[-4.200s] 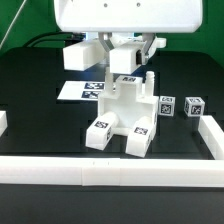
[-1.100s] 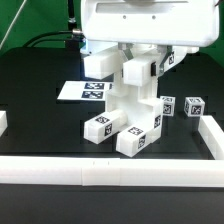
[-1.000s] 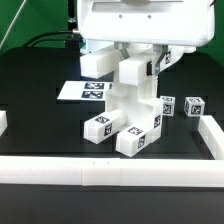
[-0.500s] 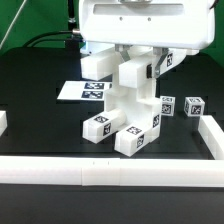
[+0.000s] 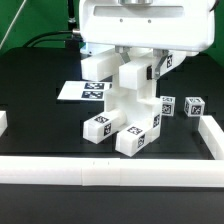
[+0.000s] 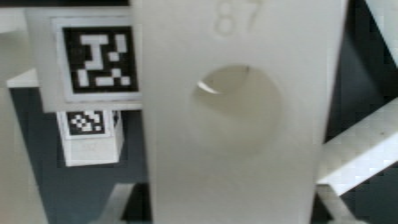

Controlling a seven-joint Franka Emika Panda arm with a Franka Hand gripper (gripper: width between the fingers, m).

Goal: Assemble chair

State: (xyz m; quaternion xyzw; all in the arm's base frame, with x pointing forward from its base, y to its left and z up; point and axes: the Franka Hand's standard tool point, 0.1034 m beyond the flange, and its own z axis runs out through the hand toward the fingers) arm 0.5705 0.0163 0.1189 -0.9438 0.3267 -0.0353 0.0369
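The gripper (image 5: 141,66) stands narrow, closed on the top part of the chair (image 5: 128,100). The chair reaches down directly below it, with its long axis upright and its two tagged feet towards the camera. Below the gripper, on the exterior view's left, lies the marker board (image 5: 85,90). On the right, two small tagged blocks (image 5: 180,105) stand near the chair. Nearest the camera is the white rail (image 5: 110,172).

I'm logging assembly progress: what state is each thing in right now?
chair: partly assembled, standing on the table.
gripper: shut on a level piece above the chair's upright part.
loose tagged pieces: unattached, on the table at the exterior view's right.
marker board: flat on the table, behind the chair.
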